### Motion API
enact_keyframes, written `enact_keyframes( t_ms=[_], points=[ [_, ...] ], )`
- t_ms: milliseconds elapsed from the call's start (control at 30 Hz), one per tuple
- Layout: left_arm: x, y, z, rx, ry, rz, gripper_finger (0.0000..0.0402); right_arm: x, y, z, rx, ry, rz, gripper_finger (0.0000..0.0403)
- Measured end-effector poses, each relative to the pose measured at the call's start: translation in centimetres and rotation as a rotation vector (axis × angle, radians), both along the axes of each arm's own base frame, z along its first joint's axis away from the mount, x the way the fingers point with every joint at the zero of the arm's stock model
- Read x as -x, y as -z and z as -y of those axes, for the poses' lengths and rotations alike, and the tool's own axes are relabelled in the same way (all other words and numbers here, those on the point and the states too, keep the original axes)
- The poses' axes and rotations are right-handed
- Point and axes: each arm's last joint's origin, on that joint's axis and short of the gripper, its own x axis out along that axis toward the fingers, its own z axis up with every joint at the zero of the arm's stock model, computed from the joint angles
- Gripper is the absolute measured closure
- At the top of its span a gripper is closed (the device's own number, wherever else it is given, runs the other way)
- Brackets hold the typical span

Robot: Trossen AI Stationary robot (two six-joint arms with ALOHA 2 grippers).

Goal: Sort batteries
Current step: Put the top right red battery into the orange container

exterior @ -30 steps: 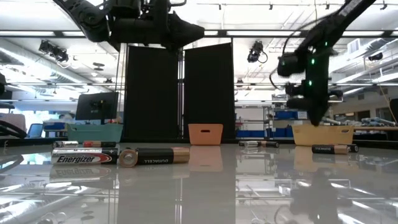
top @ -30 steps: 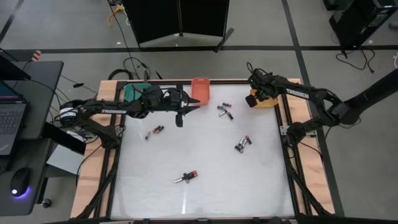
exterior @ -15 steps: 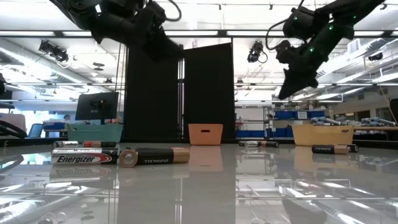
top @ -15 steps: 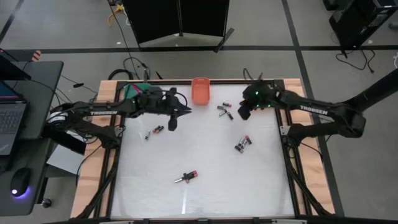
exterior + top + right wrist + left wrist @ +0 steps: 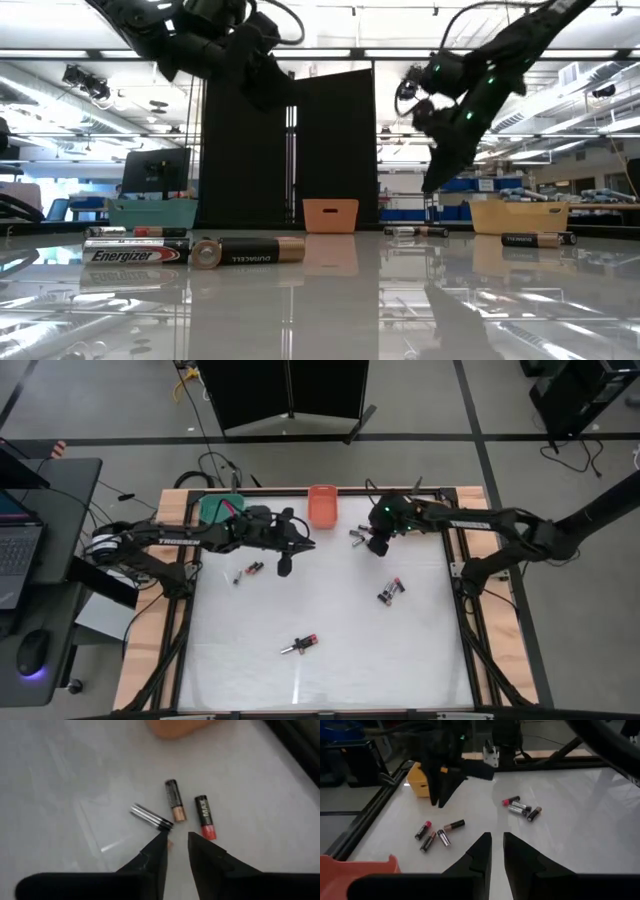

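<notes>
Since a second earlier the right arm had swung off the yellow bin (image 5: 417, 781) at the far right corner of the table (image 5: 330, 660) and come inward; the right gripper (image 5: 378, 545) now hung above the cluster of four batteries (image 5: 361, 539) near the far edge, just right of the orange bin (image 5: 322, 505). The left arm had drawn back slightly; the left gripper (image 5: 283, 564) hovered over bare table just right of the three batteries (image 5: 247, 571) by the left edge. In the right wrist view the right gripper (image 5: 176, 842) stood narrowly parted and empty, the silvery battery (image 5: 151, 817) lying just ahead of its fingertips, slantwise to the gap, with the dark gold-ended battery (image 5: 173, 806) and the red-ended battery (image 5: 205, 816) side by side just beyond, long axes running away from the gripper. Left gripper likewise narrowly parted, holding nothing. Judgement: right arm nearer this cluster; the silvery cell seemed the likeliest pick, with some wrist turn needed. Other batteries lay near the right edge (image 5: 391, 591) and toward the near edge (image 5: 300, 645).
</notes>
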Motion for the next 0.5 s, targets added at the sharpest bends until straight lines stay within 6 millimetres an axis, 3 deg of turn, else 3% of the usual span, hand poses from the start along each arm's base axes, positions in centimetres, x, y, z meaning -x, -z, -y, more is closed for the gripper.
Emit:
enact_keyframes(
  t_ms=[300, 500],
  points=[
    [-0.5, 0.3, -0.2, -0.006, 0.001, 0.021, 0.0347, -1.2, 2.3, 2.9, -0.015, -0.012, -0.102, 0.0237],
    [-0.5, 0.4, -0.2, -0.003, 0.0, 0.014, 0.0347, -1.7, 4.1, 4.1, -0.037, -0.027, -0.164, 0.0229]
  ],
)
